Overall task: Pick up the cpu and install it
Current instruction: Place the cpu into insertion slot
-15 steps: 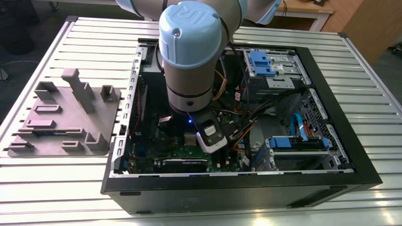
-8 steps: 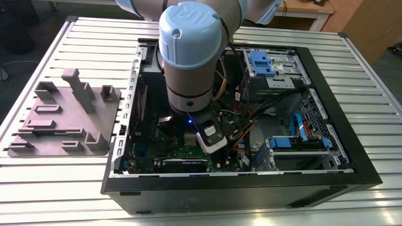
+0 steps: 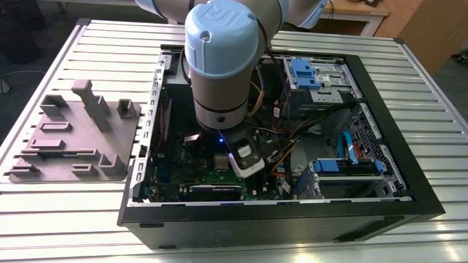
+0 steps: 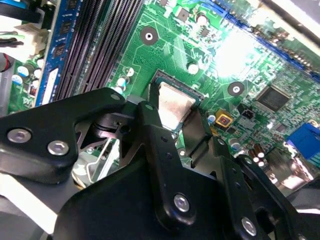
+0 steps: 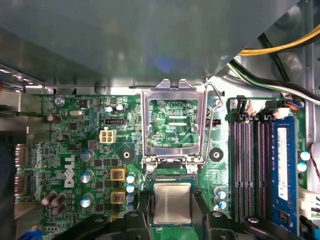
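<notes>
Gripper (image 4: 174, 116) is narrowed onto the cpu (image 4: 175, 102), one black finger (image 4: 150, 135) tight against each side edge. The fingers cover the chip's lower part in the second wrist view. The cpu (image 5: 172, 201) sits at the dark socket (image 5: 172, 178) on the green motherboard (image 5: 75, 150) (seated or just above it, can't tell). The metal load frame (image 5: 172, 125) stands open just past the socket, and memory slots (image 5: 250, 165) run alongside. In the exterior view the arm (image 3: 223, 66) reaches down into the open computer case (image 3: 278, 222) on the slatted table (image 3: 109, 224), hiding much of the board. A grey moulded tray (image 3: 73, 137) lies at the exterior view's left, apart from the case.
</notes>
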You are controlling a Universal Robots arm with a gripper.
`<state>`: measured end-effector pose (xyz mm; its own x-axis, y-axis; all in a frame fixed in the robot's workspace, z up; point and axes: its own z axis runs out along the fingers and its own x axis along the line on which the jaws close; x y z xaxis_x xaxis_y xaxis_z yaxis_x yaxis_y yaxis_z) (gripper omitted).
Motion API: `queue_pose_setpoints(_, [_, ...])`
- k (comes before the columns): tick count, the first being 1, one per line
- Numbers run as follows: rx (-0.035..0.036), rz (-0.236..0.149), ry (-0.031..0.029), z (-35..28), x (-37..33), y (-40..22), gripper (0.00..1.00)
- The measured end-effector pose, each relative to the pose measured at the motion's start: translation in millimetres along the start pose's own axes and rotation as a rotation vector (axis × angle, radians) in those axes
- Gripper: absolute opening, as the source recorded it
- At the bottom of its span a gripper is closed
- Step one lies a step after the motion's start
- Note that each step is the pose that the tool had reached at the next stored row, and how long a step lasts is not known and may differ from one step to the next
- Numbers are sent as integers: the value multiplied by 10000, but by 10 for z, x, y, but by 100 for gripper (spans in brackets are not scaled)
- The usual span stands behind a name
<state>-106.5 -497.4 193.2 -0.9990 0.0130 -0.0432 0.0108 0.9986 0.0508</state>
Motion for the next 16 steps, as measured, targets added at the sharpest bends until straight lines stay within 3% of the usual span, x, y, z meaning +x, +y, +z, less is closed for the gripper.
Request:
queue_pose_setpoints(6, [0,0,1,-80,-4,4,46])
queue_pose_setpoints(13, [0,0,1,-81,-4,4,46])
queue_pose_setpoints(14, [0,0,1,-81,-4,4,45])
queue_pose_setpoints(16, [0,0,2,-81,-4,4,32])
